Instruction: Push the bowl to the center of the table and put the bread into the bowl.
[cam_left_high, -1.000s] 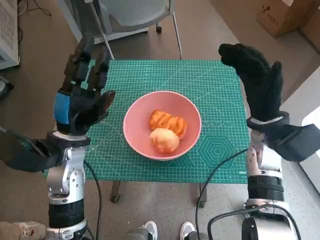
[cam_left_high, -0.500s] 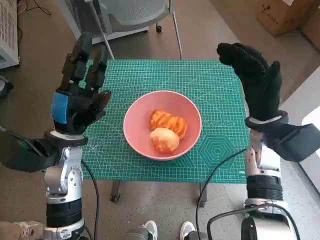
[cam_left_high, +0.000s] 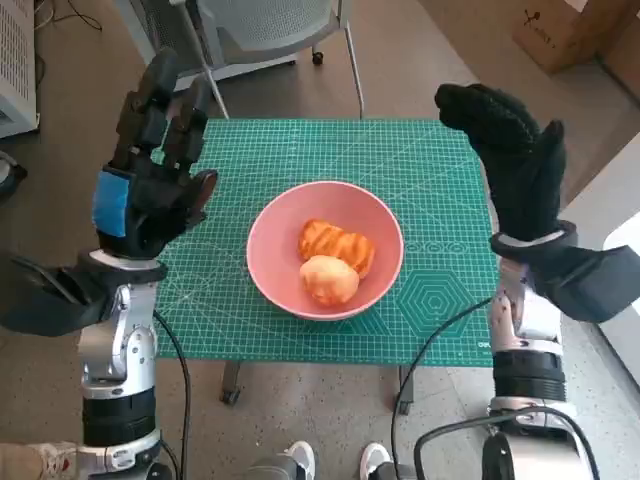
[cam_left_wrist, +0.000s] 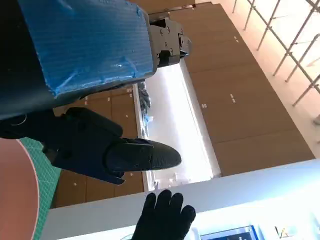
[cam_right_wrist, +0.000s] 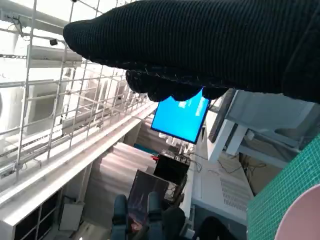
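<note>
Since both breads (cam_left_high: 330, 262) sit in the bowl (cam_left_high: 268, 262), between our hands, our left hand (cam_left_high: 145, 195) and right hand (cam_left_high: 520, 170) hang empty, fingers apart; we think we're done.

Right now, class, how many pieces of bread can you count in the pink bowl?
2. A striped golden bread lies toward the far side of the pink bowl, and a round pale bread lies against it on the near side. None shows elsewhere on the mat.

Left hand (cam_left_high: 150, 190), right hand (cam_left_high: 515, 165) raised, fingers apart.
</note>
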